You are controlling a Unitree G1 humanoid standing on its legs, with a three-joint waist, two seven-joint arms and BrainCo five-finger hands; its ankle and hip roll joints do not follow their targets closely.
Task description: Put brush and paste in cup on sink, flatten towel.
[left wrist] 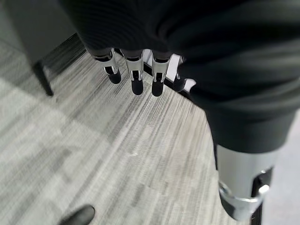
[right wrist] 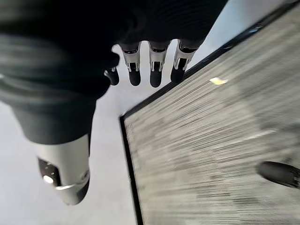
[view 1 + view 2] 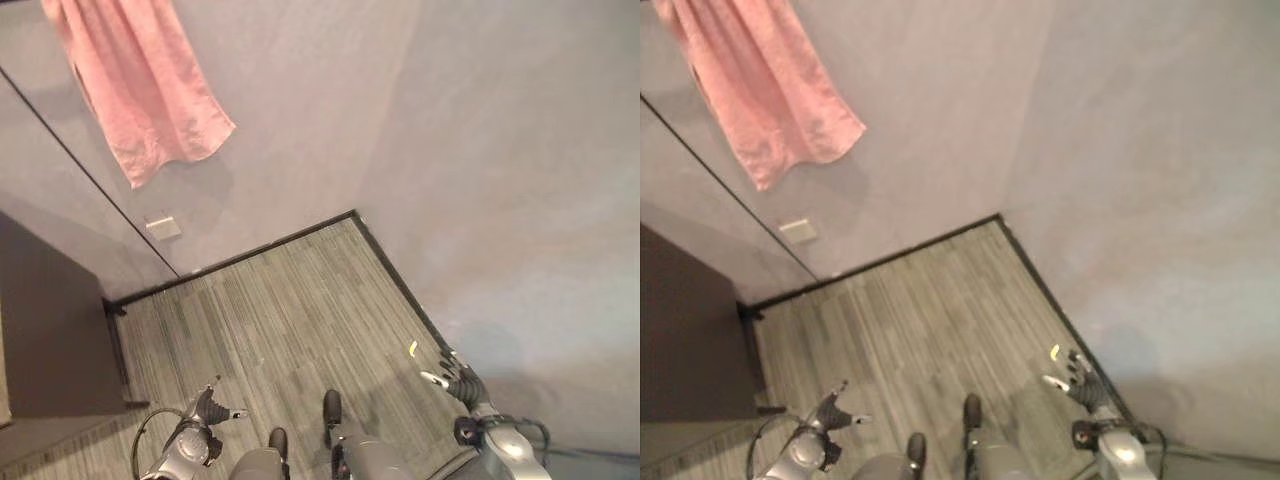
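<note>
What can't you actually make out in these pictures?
- Pink towel: its top is cut off by the upper edge of both eye views, so what it hangs from is hidden.
- Small yellow scrap on the floor, near the right hand: too small to identify.
- Pale plate on the wall: too small to tell.

head eyes look down at the floor [image 3: 290, 320]; wrist views share it, close.

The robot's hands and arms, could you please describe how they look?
Both arms are silver-grey. The left hand and right hand each have silver fingers with dark tips, and a dark ribbed cover over the back and wrist.
</note>
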